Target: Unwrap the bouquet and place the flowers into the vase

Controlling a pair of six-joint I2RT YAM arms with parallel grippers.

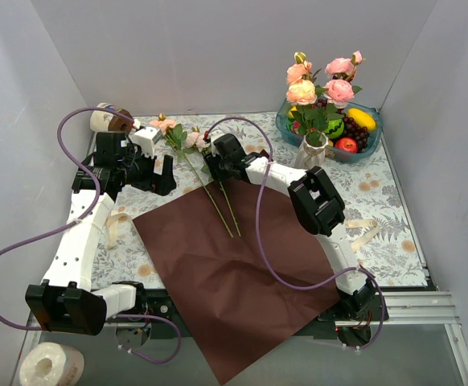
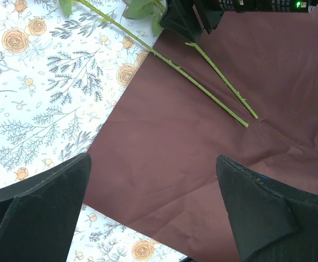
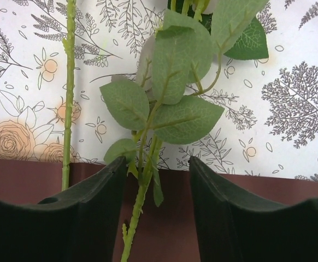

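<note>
Two roses (image 1: 215,205) left, upper centre on the flat paper (image 1: 234,289) — others already stand in the vase (image 1: 314,151), upper right. Right gripper (image 3: 156,174) straddles one stem, jaws apart, not yet gripping; left gripper (image 2: 153,164) gapes wide — empty.

Right wrist view crops the flowers' (image 3: 170,71) heads; top view crops the paper roll (image 1: 51,366).

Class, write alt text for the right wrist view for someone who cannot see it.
The open right tool straddles a leafy rose stem. A second, bare stem lies to its left; both cross from dark red paper onto a floral tablecloth.
</note>
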